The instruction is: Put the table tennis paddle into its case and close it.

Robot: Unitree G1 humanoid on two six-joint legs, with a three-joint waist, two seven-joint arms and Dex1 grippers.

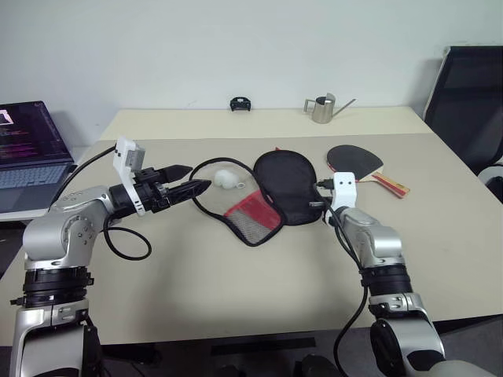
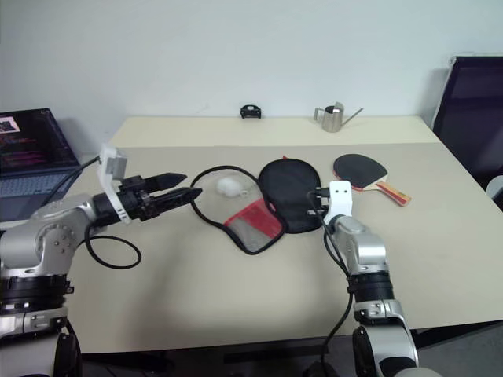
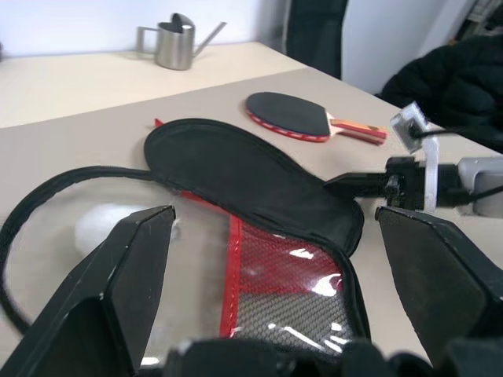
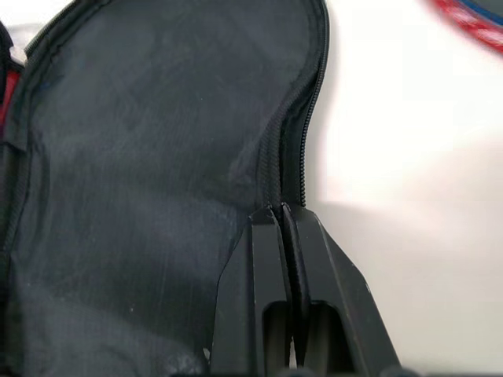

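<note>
This is looking like an office or a lab room used for robot trials. Two plain beige tables (image 1: 236, 275) are standing pushed together against a bare white wall (image 1: 236, 47) that is running across the top of the frame. At the far left, a laptop (image 1: 27, 145) is sitting open, its screen showing lines of coloured text on a dark background. At the upper right, a black office chair (image 1: 471, 94) is standing beside the table. A small metal watering can (image 1: 322, 108) and a small black object (image 1: 240, 104) are resting at the far edge, near the wall.
</note>
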